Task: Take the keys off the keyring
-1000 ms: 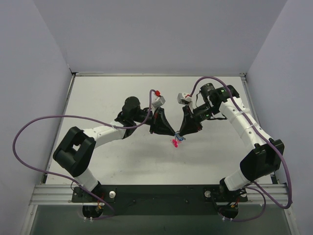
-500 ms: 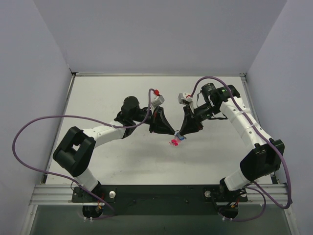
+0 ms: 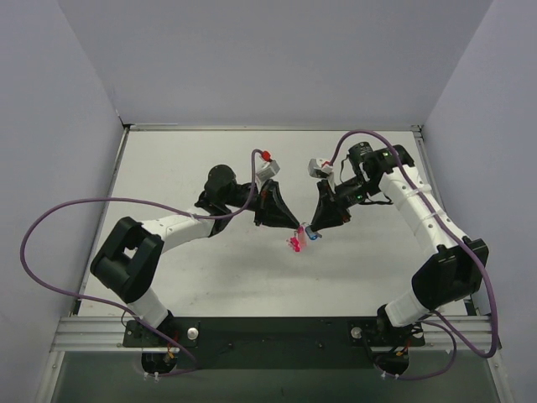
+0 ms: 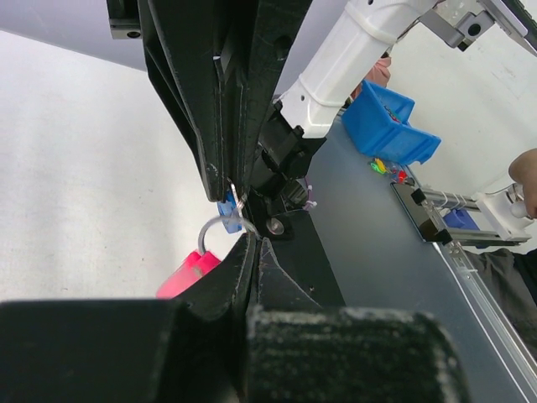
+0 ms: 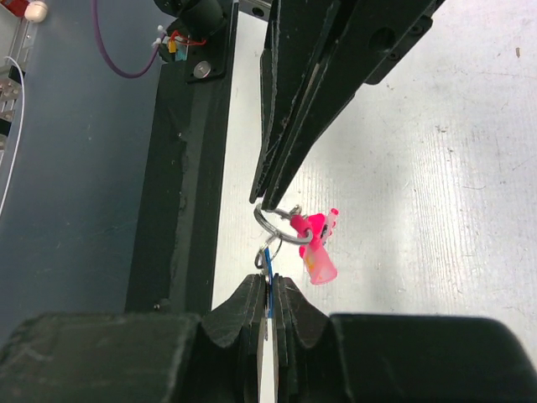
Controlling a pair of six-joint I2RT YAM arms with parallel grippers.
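Note:
Over the middle of the table, my two grippers meet tip to tip. My left gripper (image 3: 299,226) (image 4: 252,241) is shut on the thin silvery keyring (image 5: 278,225) (image 4: 209,232). My right gripper (image 3: 312,232) (image 5: 270,281) is shut on the blue key (image 5: 268,295) (image 4: 226,209), which hangs from the ring by a small loop. The pink keys (image 3: 294,243) (image 5: 317,246) (image 4: 188,274) dangle from the ring's other side, high above the table (image 3: 218,269). In the right wrist view the left gripper's fingertips (image 5: 267,200) come down from above onto the ring.
Grey walls (image 3: 75,126) enclose the white table on three sides. A black base rail (image 3: 268,332) runs along the near edge. Purple cables (image 3: 50,218) loop beside each arm. A blue bin (image 4: 388,126) stands off the table beyond the right arm's base.
Both grippers keep their hold. The pink keys have swung slightly to the left, and the right wrist has turned a little.

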